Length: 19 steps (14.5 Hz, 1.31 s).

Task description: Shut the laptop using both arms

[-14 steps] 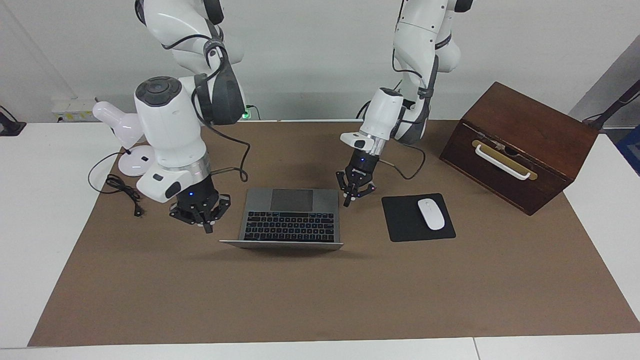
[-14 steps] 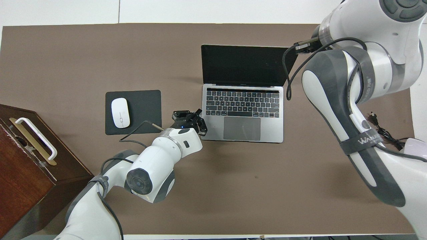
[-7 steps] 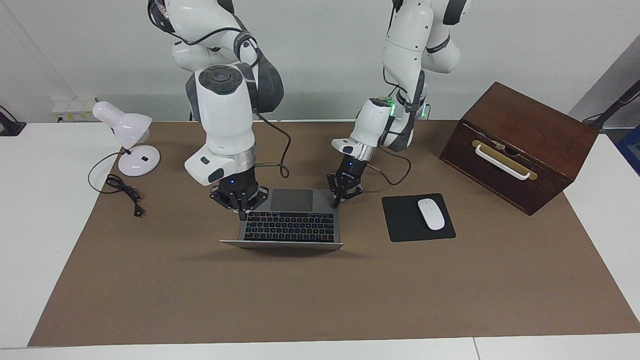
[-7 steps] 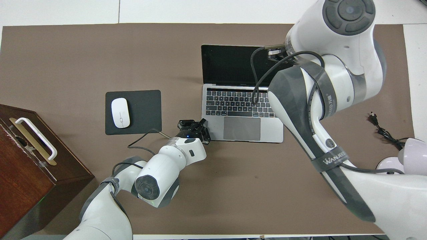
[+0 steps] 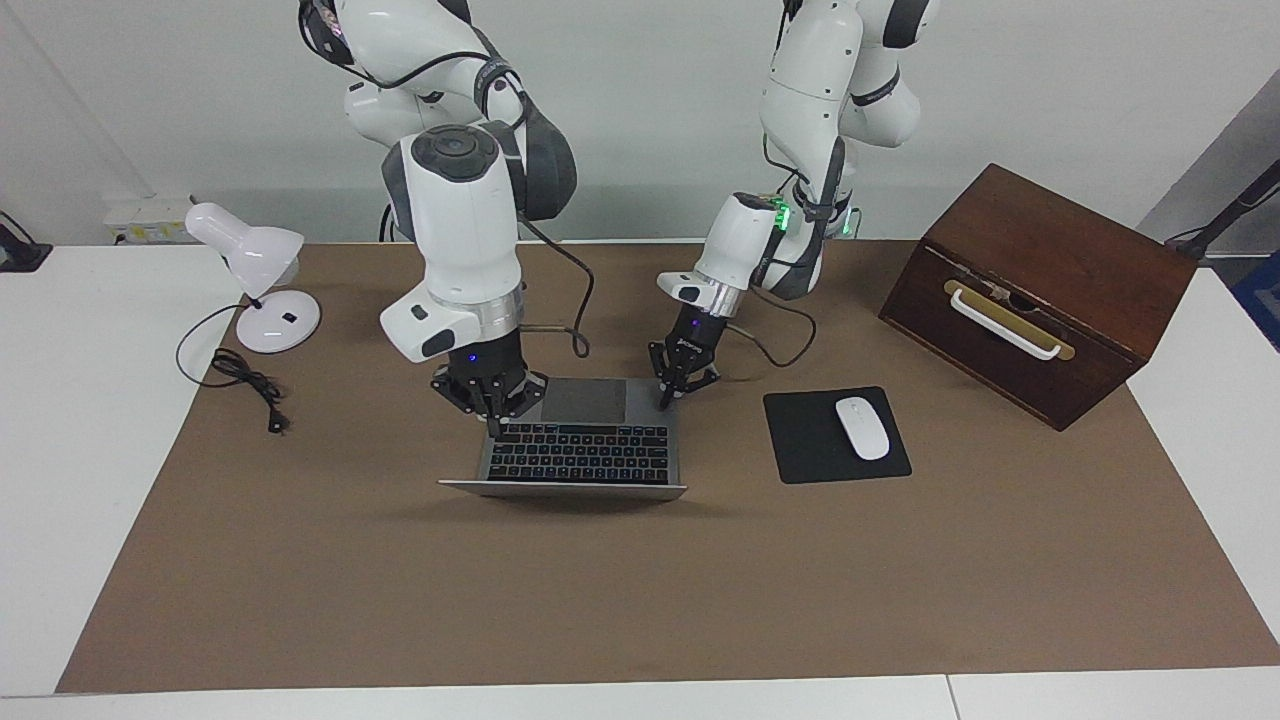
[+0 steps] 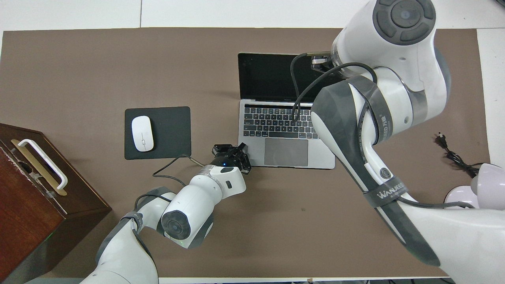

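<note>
The silver-grey laptop (image 5: 580, 452) (image 6: 286, 152) lies open in the middle of the brown mat, its dark screen (image 6: 266, 75) leaning away from the robots. My right gripper (image 5: 493, 424) is shut, with its tip high above the laptop, toward the right arm's end. In the overhead view the right arm's own forearm hides that gripper. My left gripper (image 5: 664, 402) (image 6: 241, 149) is shut too and points down at the deck's corner nearest the robots, toward the left arm's end. Neither gripper holds anything.
A black mouse pad (image 5: 800, 440) (image 6: 169, 130) with a white mouse (image 5: 862, 428) (image 6: 142, 133) lies beside the laptop toward the left arm's end. A brown wooden box (image 5: 1040, 290) (image 6: 27, 193) stands past it. A white desk lamp (image 5: 255, 270) and its cable sit toward the right arm's end.
The right arm swung in from beside the laptop until its gripper came over the keyboard deck. The left gripper drew slightly toward the robots, onto the deck's corner. The lid stands as before.
</note>
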Available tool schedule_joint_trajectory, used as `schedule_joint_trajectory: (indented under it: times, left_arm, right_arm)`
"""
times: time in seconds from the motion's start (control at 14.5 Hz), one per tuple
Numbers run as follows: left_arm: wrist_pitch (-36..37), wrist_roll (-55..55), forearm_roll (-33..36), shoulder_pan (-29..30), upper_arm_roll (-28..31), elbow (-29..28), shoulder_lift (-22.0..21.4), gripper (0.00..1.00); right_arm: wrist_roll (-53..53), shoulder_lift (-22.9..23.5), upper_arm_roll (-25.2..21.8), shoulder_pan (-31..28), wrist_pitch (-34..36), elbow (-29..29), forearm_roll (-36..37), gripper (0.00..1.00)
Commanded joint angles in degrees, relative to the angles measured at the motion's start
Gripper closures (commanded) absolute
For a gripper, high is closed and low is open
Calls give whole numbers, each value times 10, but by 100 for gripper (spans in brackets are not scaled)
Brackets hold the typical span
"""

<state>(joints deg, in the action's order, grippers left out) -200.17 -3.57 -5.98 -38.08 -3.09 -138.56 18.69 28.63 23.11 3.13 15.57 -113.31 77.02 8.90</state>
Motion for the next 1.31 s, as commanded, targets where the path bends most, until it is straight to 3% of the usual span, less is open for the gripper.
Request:
schedule_joint_trajectory:
  times: [0.0,0.21,0.48,0.9,1.24]
  left_arm:
    - [-6,-13,-11,-15,10,-41,-14,100]
    - [-6,-14,-11,-15,10,-53,-18,100]
    - [-6,-14,-11,-15,10,-62,-19,100]
    - [-6,-14,-11,-15,10,-63,-19,100]
    - [-6,-15,-11,-15,10,-80,-23,100]
  right_arm:
    - [-9,7,5,-6,-35,-2,12,100]
    - [-1,16,5,-2,-95,-1,1,100]
    - [27,33,5,-3,-118,-4,-38,100]
    - [76,52,6,-4,-198,-6,-40,100]
    - [68,59,5,-6,-200,-21,-38,100]
